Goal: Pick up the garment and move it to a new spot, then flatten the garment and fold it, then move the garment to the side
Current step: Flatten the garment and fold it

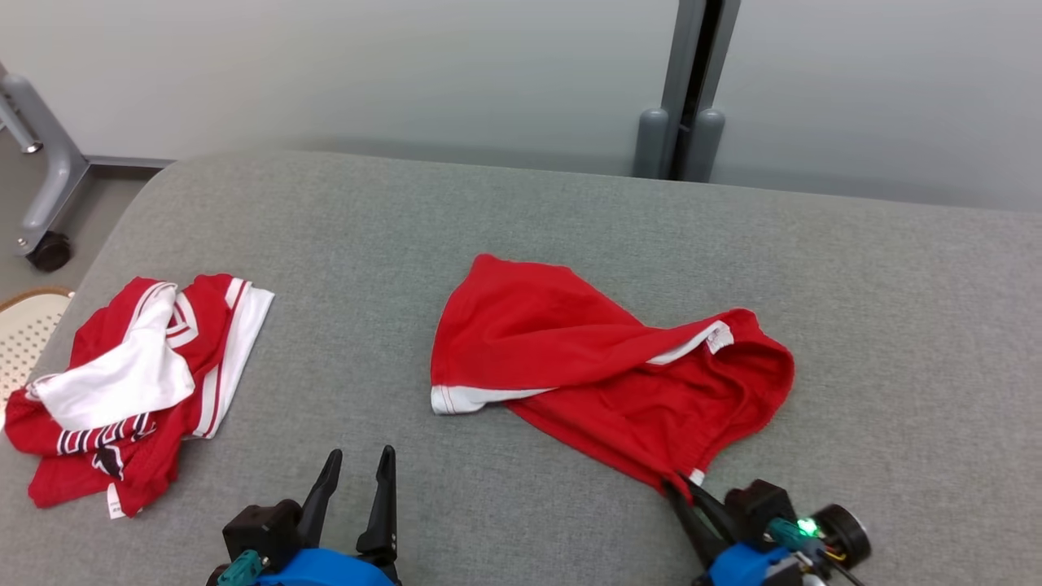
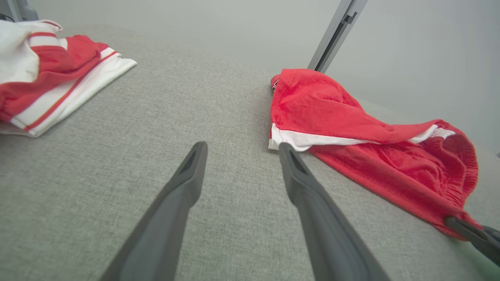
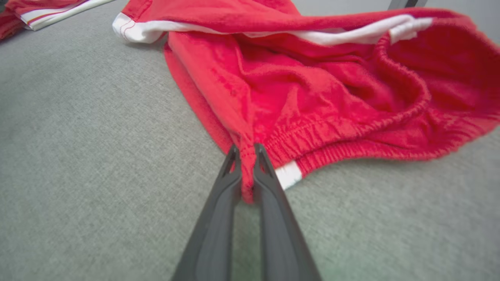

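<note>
My left gripper (image 1: 361, 452) has open grey surface (image 1: 342, 244) ahead: a lane running far between the red-and-white clothing heap (image 1: 138, 382) at left and the red garment (image 1: 570, 342) at centre. Right of the garment, the surface is bare.

Red garment (image 1: 570, 334) has white trim; grey surface (image 1: 488, 220); red-and-white striped pile (image 1: 130, 382).

Grey woven-fabric tabletop (image 1: 570, 228), rounded far-left corner. Behind it plain pale grey wall (image 1: 366, 73). Vertical grey post (image 1: 692, 73) with dark slot splits wall, two rounded grey stubs (image 1: 651, 142) at base. Far left: grey metal frame leg (image 1: 50, 175) on black caster (image 1: 49, 252), beige floor (image 1: 106, 195). Cream perforated panel (image 1: 28, 330) at left edge. Light soft, even.
</note>
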You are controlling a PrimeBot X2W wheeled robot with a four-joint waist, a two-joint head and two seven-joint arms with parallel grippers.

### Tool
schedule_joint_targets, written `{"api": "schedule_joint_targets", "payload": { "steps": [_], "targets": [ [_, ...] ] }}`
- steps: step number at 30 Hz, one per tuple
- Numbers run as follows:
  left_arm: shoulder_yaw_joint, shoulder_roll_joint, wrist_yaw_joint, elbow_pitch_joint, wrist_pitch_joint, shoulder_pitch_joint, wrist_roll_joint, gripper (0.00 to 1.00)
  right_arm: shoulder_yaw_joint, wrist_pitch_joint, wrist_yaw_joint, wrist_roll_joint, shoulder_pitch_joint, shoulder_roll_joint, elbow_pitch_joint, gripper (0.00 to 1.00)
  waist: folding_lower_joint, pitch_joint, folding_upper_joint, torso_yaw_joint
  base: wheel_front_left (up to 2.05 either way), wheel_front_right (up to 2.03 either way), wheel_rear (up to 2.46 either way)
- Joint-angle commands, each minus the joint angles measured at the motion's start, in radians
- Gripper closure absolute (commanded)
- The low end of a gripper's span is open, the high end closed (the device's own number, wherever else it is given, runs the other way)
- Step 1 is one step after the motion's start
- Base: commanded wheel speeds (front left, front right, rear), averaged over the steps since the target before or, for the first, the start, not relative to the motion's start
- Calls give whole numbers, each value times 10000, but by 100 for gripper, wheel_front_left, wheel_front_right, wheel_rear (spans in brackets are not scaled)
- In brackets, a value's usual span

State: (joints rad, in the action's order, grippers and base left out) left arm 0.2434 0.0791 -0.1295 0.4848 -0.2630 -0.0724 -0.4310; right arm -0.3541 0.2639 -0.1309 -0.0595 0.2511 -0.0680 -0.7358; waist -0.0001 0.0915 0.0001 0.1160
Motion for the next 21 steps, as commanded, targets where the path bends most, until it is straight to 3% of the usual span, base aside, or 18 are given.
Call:
{"api": "schedule_joint_targets", "payload": {
  "steps": [1,12,14,21],
  "targets": [
    [-14,-16,-22,-17,-26,58,46,0,65,6,3,-94,-219,-224,85,100,1,-71,-1,-91,0,0,0],
    [-103,-90,-22,-33,-26,376,81,0,1381,6,3,-652,-1805,-1831,1284,100,1,-525,-1,-631,0,0,0],
    [-68,-114,-22,-28,-26,462,74,0,1742,6,3,-856,-1943,-1825,1363,0,1,-585,-1,-685,0,0,0],
    [924,-159,-22,-169,-26,492,-230,0,2090,6,1,-1412,-2269,-1476,3160,0,1,-609,-1,-861,0,0,0]
  ]
}}
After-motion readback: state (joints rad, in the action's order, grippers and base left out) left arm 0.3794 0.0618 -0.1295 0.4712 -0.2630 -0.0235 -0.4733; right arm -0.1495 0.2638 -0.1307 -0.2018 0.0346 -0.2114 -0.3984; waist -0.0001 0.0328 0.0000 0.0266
